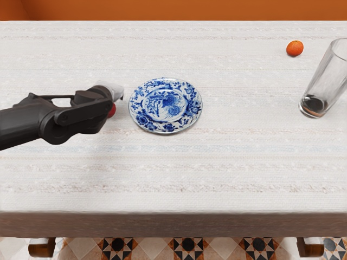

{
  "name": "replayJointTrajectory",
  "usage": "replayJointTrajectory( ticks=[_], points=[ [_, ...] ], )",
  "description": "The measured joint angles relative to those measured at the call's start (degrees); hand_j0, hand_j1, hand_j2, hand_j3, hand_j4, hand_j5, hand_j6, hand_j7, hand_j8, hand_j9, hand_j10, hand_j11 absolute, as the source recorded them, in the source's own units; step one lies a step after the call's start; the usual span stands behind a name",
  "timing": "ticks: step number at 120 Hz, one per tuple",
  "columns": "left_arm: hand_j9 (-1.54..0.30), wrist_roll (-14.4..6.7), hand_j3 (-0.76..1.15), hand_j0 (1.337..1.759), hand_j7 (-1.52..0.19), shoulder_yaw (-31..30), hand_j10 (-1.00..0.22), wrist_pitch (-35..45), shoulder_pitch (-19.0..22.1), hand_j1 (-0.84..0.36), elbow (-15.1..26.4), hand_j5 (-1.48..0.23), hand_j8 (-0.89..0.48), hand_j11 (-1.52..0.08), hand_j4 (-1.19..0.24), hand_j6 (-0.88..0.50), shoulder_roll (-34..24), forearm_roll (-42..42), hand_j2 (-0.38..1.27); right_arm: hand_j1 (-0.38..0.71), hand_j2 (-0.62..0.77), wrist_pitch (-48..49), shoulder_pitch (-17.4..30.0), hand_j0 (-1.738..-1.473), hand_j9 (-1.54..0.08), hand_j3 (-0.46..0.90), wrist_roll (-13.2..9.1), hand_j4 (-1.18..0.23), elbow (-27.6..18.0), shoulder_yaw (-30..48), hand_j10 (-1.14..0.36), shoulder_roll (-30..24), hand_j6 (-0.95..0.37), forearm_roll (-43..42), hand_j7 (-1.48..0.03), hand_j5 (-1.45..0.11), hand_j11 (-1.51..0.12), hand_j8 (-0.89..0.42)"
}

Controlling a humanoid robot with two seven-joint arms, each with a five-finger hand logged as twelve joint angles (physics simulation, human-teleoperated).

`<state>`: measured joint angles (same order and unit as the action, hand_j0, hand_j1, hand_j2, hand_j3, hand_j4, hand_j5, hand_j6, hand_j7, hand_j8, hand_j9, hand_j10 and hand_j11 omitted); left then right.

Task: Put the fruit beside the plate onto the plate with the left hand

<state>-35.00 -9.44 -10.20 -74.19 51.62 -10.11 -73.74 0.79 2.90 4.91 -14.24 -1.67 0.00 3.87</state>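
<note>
A small red fruit (112, 111) lies on the table just left of the blue-and-white patterned plate (165, 105). Only a sliver of it shows from under my left hand (110, 93). The dark left arm comes in from the left edge, and the hand sits directly over the fruit, close to the plate's left rim. The wrist and forearm hide how the hand meets the fruit, so I cannot tell whether it is grasped. Nothing lies on the plate. The right arm is out of view.
An orange fruit (294, 48) sits at the far right back of the table. An empty clear glass (325, 81) stands at the right edge. The pale tablecloth (173, 173) reaches to the front edge.
</note>
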Motion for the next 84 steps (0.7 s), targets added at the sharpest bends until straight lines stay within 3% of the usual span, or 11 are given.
replayJointTrajectory(
  ticks=[42, 84],
  points=[
    [-0.60, 0.0, 0.00, 1.658, -0.60, -1.3, -0.46, 0.1, -0.2, -0.20, -1.1, -0.60, -0.46, -0.60, -0.46, -0.46, 0.1, 0.0, 0.09, -0.31, -0.01, 0.0, 0.0, -1.658, -0.05, 0.00, 0.0, -0.04, 0.0, 0.0, -0.04, 0.0, -0.04, 0.0, -0.05, -0.05, -0.05, -0.04],
    [-0.75, 0.0, 0.00, 1.653, -0.74, -1.6, -0.56, 0.1, 0.3, -0.25, -1.5, -0.71, -0.53, -0.74, -0.53, -0.41, 0.6, -0.1, 0.04, -0.31, -0.01, 0.0, 0.0, -1.658, -0.05, 0.00, 0.1, -0.04, 0.0, 0.0, -0.04, 0.0, -0.04, 0.0, -0.05, -0.05, -0.05, -0.04]
  ],
)
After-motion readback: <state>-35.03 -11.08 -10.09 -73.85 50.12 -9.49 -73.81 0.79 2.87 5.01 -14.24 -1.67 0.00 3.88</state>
